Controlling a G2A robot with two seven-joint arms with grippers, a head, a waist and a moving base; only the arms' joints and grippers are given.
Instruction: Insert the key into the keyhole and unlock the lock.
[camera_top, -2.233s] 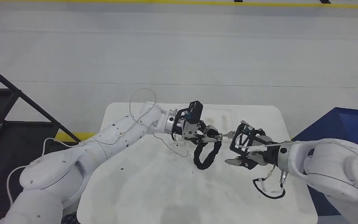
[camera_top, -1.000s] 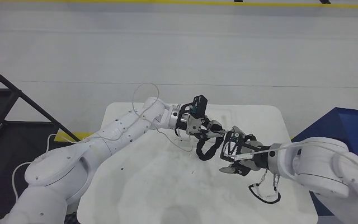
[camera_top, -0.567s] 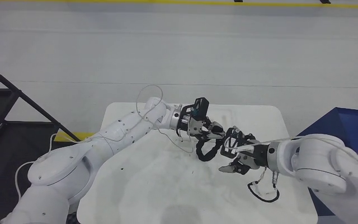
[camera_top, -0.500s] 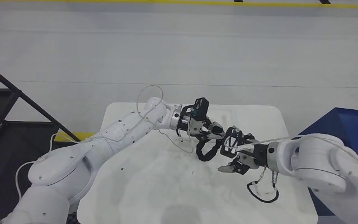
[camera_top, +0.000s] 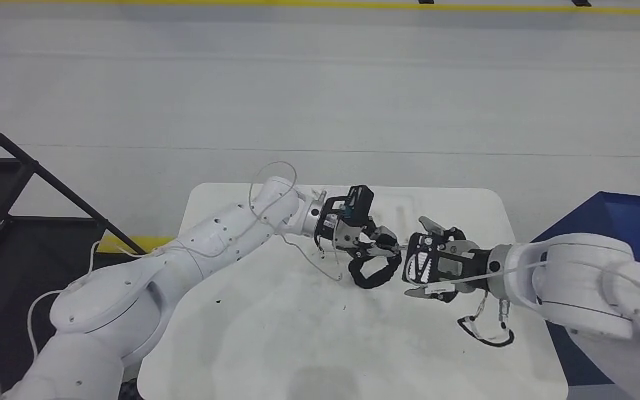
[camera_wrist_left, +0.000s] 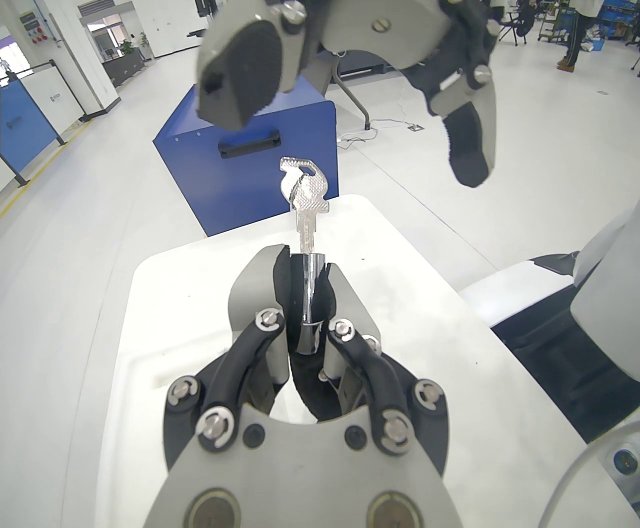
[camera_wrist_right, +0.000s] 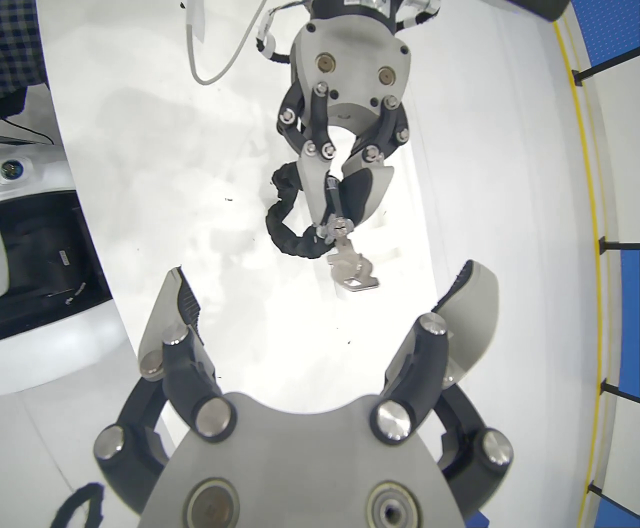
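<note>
1. Top view: the left hand (camera_top: 383, 243) is clenching the cable lock (camera_top: 371, 271) above the white surface (camera_top: 270, 330), the black loop hanging below. The right hand (camera_top: 419, 258) is facing it, seemingly just apart.
2. Left wrist view: the key (camera_wrist_left: 305, 192) is sticking out of the lock's chrome cylinder (camera_wrist_left: 309, 300), which the left hand is pinching.
3. Right wrist view: the right hand is hovering released, fingers spread on either side of the key's head without touching it.

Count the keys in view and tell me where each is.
1. The key stands in the lock, which the left gripper holds, facing the open right gripper. A second may hide behind its head.
</note>
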